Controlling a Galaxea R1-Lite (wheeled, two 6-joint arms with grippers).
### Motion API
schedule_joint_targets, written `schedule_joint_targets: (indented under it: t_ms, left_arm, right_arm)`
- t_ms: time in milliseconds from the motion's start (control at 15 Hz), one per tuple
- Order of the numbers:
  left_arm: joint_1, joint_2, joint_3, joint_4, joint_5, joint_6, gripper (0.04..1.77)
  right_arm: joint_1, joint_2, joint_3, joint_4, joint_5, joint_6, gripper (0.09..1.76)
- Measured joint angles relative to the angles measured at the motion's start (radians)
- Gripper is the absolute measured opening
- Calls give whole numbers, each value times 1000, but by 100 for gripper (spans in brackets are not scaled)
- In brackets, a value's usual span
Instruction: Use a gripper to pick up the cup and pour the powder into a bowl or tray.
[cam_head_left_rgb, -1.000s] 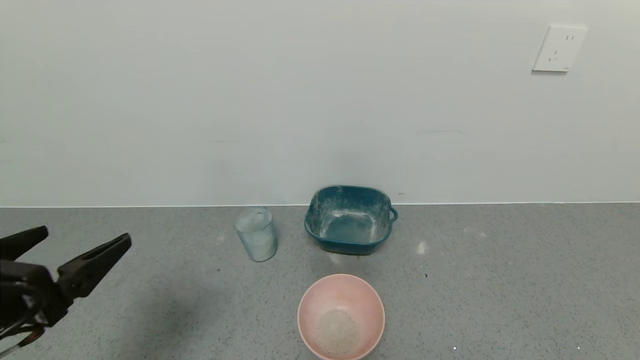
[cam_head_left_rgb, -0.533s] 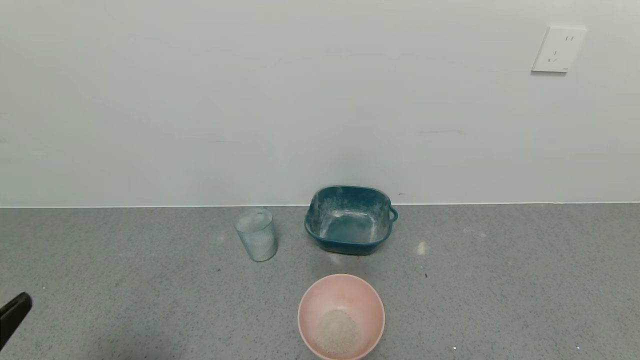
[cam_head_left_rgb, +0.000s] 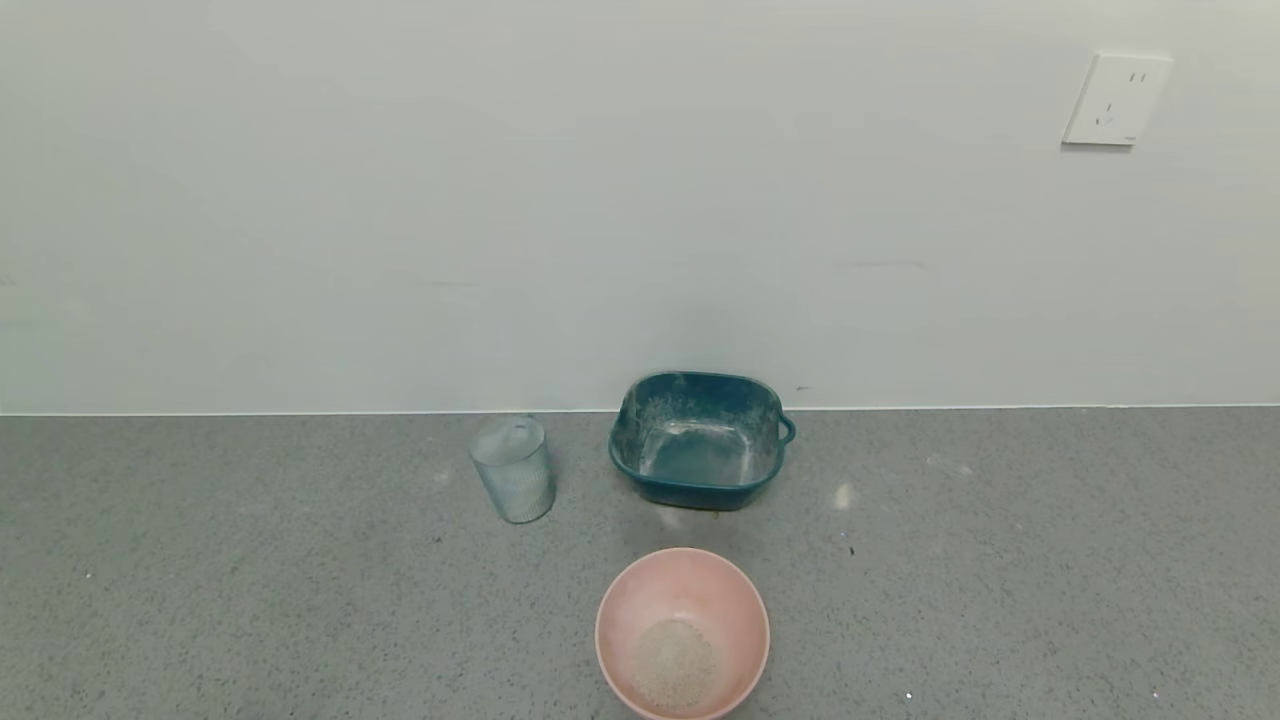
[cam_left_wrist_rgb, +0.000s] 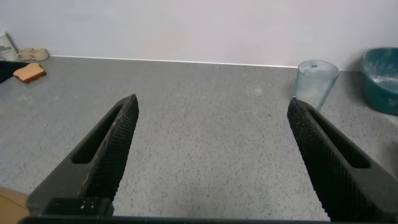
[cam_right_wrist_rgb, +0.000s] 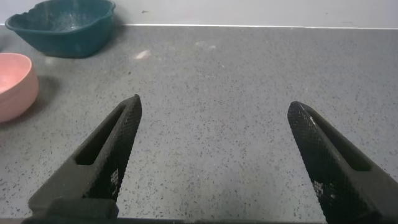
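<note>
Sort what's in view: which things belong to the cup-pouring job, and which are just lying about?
Job:
- cup, upright on the counter, ungripped
- powder, already heaped in the pink bowl
- left tool, open, off the cup
- right tool, open, parked over bare counter

Lying about:
- teal tray, dusty, behind the bowl
- wall socket
- orange block far along the counter

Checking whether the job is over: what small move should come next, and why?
Probably none beyond letting the left arm finish drawing back and keeping the right arm parked: the powder already lies in the bowl, the cup stands upright on the table, and the left gripper and right gripper are open, holding nothing.
</note>
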Motion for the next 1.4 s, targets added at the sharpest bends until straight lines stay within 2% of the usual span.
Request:
schedule_joint_targets:
  t_ms: [267,467,733,933,1133,1400]
  left_arm:
    - [45,-119,52,16,-51,18,172]
    - [50,-194,119,15,-135,17,172]
    - [51,-262,224,3,-220,16,172]
    - [51,-289,321,-86,-280,17,172]
    - [51,-293,406,-154,-323,18,172]
    - [51,-294,426,-95,-337,17,172]
  right_arm:
    - [0,0,0,0,-1,0,171]
    - [0,0,0,0,-1,0,171]
    - [0,0,0,0,-1,0,171]
    - [0,0,0,0,-1,0,171]
    - [0,0,0,0,-1,0,171]
    - [0,0,0,0,-1,0,171]
